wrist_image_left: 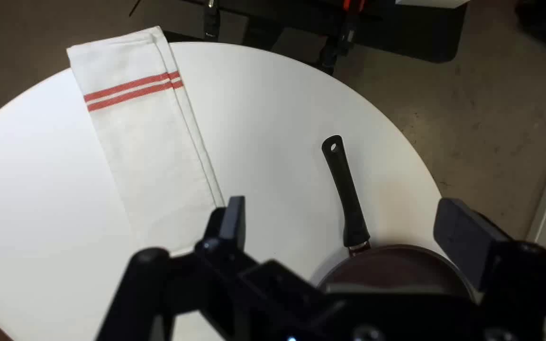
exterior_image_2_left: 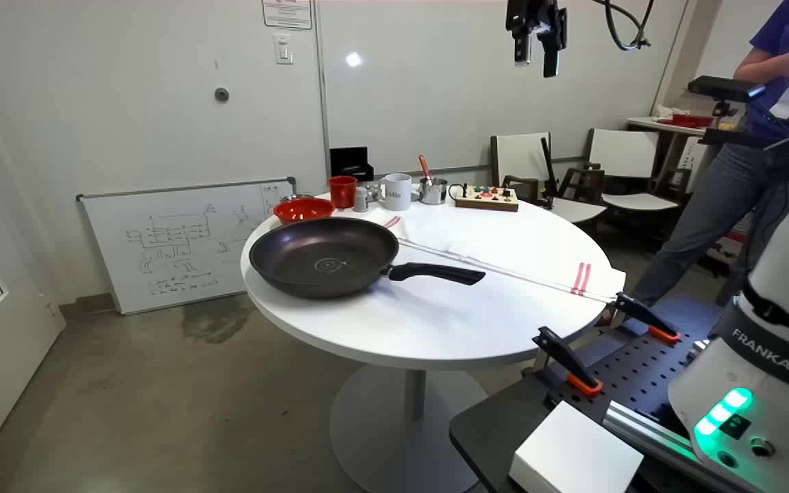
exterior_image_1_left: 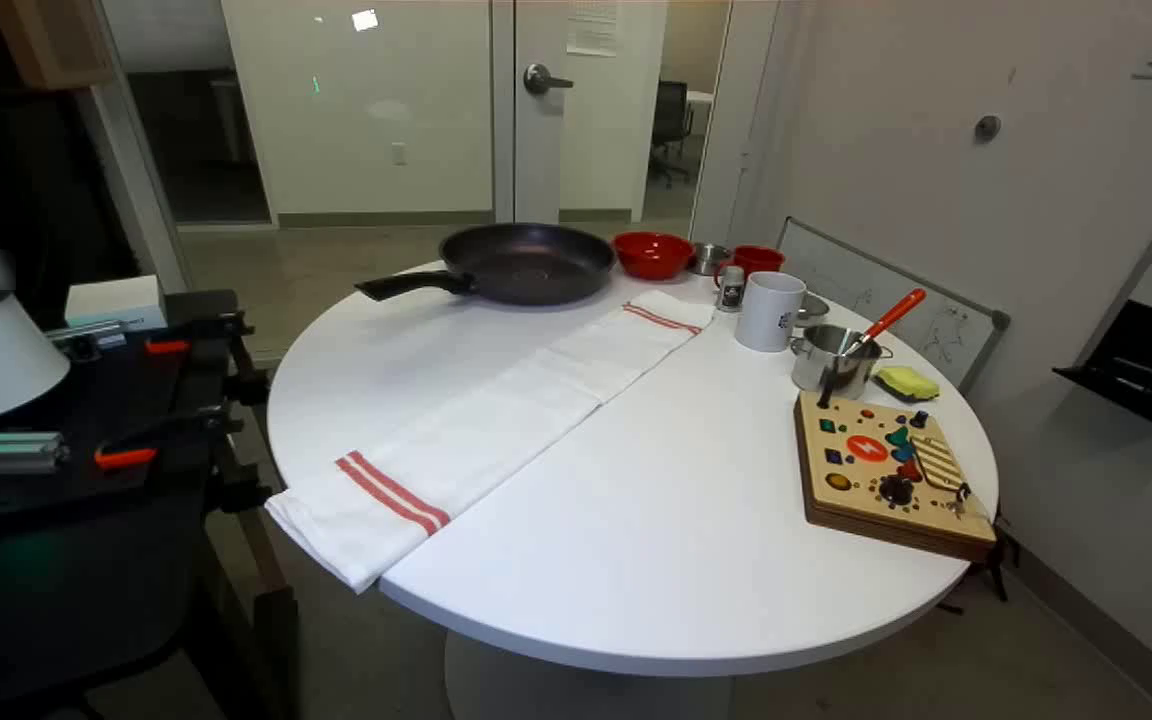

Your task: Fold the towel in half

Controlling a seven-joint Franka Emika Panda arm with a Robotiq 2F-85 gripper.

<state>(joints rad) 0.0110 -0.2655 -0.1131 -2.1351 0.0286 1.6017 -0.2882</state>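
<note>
The towel is a long white strip with red stripes near both short ends. It lies flat across the round white table, and its near end sticks out past the table edge. It also shows in an exterior view and in the wrist view, where layered edges run along one long side. My gripper is high above the table, apart from the towel. In the wrist view the gripper has its fingers wide apart with nothing between them. The towel's far end is hidden behind the gripper there.
A black frying pan stands beside the towel, its handle pointing toward the robot base. A red bowl, white mug, steel pot, yellow sponge and wooden knob board stand along the table's edge.
</note>
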